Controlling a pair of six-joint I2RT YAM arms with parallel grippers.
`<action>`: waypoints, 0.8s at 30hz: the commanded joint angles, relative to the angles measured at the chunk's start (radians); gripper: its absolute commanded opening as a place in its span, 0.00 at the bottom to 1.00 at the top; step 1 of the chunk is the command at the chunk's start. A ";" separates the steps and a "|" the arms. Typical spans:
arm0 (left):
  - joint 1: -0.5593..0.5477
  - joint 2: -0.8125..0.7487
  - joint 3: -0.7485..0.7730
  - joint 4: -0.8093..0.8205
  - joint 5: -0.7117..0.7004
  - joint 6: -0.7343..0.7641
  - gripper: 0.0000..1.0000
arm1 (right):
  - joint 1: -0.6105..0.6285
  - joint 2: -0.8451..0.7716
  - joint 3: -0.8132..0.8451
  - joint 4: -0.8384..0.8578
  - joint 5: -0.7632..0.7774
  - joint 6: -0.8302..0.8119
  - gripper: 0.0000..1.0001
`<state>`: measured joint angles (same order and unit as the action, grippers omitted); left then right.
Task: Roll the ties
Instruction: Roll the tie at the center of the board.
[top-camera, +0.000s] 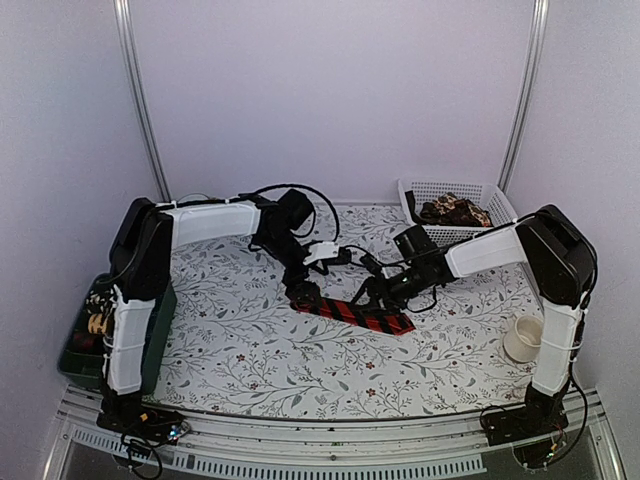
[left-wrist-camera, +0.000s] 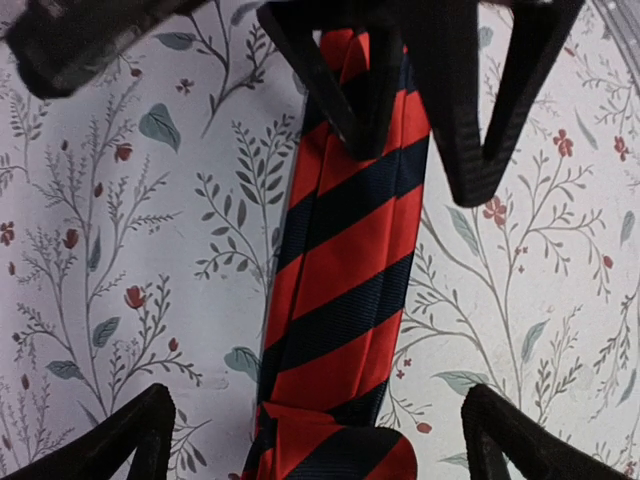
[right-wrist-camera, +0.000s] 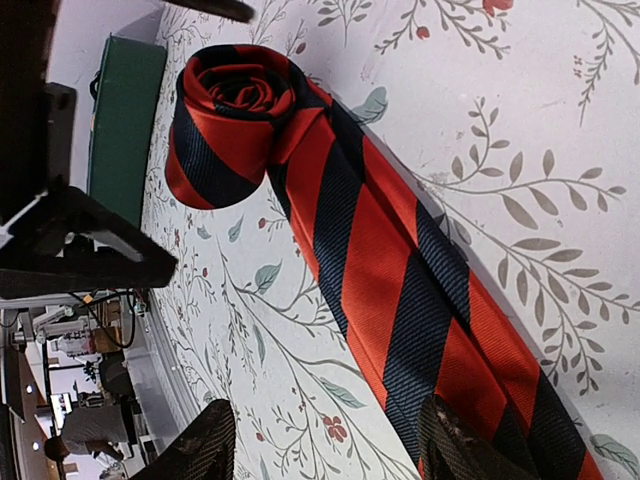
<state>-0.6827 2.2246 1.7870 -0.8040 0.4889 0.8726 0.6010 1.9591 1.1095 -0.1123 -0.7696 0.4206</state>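
The red-and-black striped tie (top-camera: 360, 315) is laid near the middle of the table (top-camera: 230, 350), running slantwise from the centre toward the near right. Its left end is wound into a small coil (right-wrist-camera: 235, 110), whose spiral of layers is seen in the right wrist view; the remainder is spread flat on the flowered cloth. The left gripper (left-wrist-camera: 315, 420) is held over the coil with its jaws spread wide. Its fingertips (left-wrist-camera: 130, 440) are placed on either side of the roll, bare cloth is seen between each of them and the fabric, and nothing is gripped. The right gripper (right-wrist-camera: 325, 430) is set over the flat strip just beyond the coil, with its jaws partly apart and closed on nothing. One of its fingers (left-wrist-camera: 350, 100) is seen above the stripes and the other just beside the strip's edge; whether the fabric is touched cannot be told. Brown-patterned ties (top-camera: 452, 210) are piled in a white basket (top-camera: 440, 186) at the far right corner. A green box (right-wrist-camera: 125, 120) is placed at the left edge, and a white cup (top-camera: 522, 338) near the right edge.
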 joint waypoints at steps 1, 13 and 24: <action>0.004 -0.102 0.017 0.060 0.078 -0.138 1.00 | 0.016 -0.123 0.011 0.003 -0.003 -0.017 0.62; 0.052 -0.372 -0.234 0.246 0.096 -0.588 1.00 | 0.042 -0.088 0.071 0.237 -0.016 0.170 0.59; 0.228 -0.425 -0.561 0.512 0.065 -0.983 1.00 | 0.106 0.047 0.205 0.359 -0.001 0.410 0.53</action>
<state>-0.5102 1.8347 1.2949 -0.4393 0.5674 0.0662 0.6579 1.9606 1.2263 0.1932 -0.7834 0.7525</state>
